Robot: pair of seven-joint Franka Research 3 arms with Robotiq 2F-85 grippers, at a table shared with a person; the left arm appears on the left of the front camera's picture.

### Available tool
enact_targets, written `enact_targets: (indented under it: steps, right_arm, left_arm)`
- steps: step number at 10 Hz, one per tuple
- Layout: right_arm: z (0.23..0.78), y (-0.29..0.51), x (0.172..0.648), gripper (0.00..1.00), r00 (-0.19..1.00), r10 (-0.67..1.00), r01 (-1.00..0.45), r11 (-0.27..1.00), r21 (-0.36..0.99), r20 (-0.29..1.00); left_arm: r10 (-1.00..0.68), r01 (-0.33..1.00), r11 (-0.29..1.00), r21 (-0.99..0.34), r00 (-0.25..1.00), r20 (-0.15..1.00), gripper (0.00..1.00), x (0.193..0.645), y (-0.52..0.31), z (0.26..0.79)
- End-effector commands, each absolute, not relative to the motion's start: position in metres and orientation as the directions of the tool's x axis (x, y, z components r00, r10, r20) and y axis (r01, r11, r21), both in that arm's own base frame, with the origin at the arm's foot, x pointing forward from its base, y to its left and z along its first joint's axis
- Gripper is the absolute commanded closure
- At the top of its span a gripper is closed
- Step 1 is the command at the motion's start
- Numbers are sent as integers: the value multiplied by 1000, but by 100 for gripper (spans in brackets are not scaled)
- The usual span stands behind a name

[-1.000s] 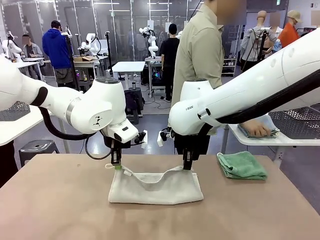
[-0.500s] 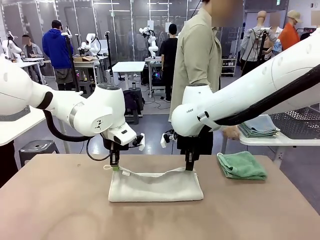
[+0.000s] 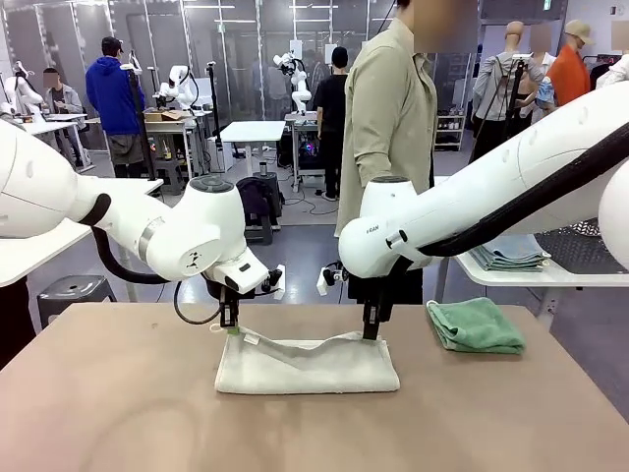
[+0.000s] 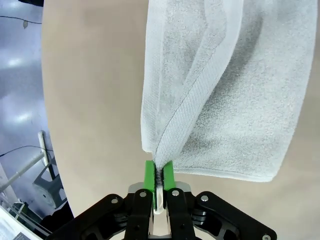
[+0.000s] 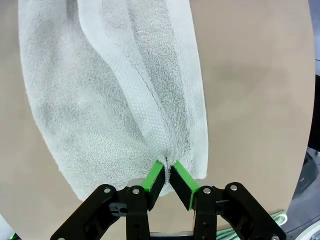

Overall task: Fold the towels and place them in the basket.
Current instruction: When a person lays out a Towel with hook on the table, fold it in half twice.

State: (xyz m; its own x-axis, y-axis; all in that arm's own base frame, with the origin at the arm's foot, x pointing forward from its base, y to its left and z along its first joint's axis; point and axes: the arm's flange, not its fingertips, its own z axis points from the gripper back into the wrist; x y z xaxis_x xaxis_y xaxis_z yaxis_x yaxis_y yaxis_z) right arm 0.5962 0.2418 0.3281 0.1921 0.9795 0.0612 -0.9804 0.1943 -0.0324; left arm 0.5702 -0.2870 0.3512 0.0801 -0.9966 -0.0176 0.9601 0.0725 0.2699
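Both arms sit lower than a second ago, and the raised edge of the white towel (image 3: 307,366) is sinking onto its lower layer. Left gripper (image 3: 229,327) and right gripper (image 3: 371,334) each pinch a far corner. The fold lies mid-table (image 3: 118,393), with the green towel (image 3: 476,325) just right of it. Release looks to be next.

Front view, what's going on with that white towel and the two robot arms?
Two robot arms are working on the cream-white towel on the table. The left hand and the right hand are each shut on a far corner, holding that edge slightly raised while the rest lies flat. A mint green towel sits folded to the robot's right. A person stands beyond the table, touching neither.
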Motion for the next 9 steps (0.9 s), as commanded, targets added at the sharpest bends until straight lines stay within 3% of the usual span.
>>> enact_targets:
  steps: [1,6,7,8,9]
  right_arm:
    - [325,244,601,88,234,970,-969,238,-58,70]
    - [322,238,604,88,290,956,-952,293,-82,49]
    - [322,238,604,85,292,955,-952,296,-84,52]
    - [322,238,603,68,290,955,-950,296,-100,65]
    - [324,237,602,65,291,953,-945,300,-130,86]
  left_arm:
    - [-994,946,97,309,107,-18,92,579,-288,340]
    - [-990,941,124,314,139,-25,92,587,-281,330]
    - [-991,942,123,312,136,-21,87,586,-281,329]
    - [-992,938,120,326,130,-8,73,585,-281,330]
    - [-991,928,127,349,135,3,68,584,-280,332]
